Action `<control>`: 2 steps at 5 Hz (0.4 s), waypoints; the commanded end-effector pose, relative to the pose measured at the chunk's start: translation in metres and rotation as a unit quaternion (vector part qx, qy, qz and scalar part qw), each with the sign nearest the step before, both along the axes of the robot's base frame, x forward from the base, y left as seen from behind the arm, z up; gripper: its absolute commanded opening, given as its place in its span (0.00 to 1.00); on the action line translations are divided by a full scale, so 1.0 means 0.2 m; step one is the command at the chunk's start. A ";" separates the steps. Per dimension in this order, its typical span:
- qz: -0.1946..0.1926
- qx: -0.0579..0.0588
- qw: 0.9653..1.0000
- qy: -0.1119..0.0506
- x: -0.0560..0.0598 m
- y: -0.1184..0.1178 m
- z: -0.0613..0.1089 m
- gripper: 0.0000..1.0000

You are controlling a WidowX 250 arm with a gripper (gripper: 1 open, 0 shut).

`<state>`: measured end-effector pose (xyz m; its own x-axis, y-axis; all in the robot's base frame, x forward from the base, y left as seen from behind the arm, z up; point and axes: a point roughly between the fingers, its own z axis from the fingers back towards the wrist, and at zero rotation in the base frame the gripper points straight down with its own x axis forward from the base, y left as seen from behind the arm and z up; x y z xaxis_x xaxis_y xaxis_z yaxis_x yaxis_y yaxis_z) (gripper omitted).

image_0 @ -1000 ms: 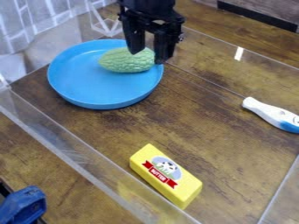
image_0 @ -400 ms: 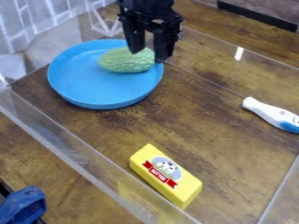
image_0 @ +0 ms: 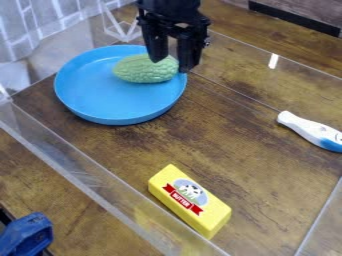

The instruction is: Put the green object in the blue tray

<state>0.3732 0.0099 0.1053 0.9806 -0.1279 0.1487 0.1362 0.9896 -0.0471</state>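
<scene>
The green object (image_0: 140, 69), a small bumpy pale-green lump, lies across the far right part of the blue tray (image_0: 83, 104), a wide round shallow dish at the left of the table. My black gripper (image_0: 174, 62) points straight down over the lump's right end. Its fingers are open over that end, which they partly hide. I cannot tell whether the lump rests on the tray floor or hangs just above it.
A yellow rectangular block (image_0: 189, 199) lies near the front edge. A white and blue tool (image_0: 310, 130) lies at the right. Low clear plastic walls (image_0: 80, 170) fence the wooden table. A blue object (image_0: 24, 236) sits outside at the bottom left.
</scene>
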 end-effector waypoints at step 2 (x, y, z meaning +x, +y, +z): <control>0.009 -0.006 1.000 -0.025 0.03 0.03 0.09 1.00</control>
<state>0.3722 0.0079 0.1053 0.9808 -0.1314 0.1443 0.1413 0.9881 -0.0603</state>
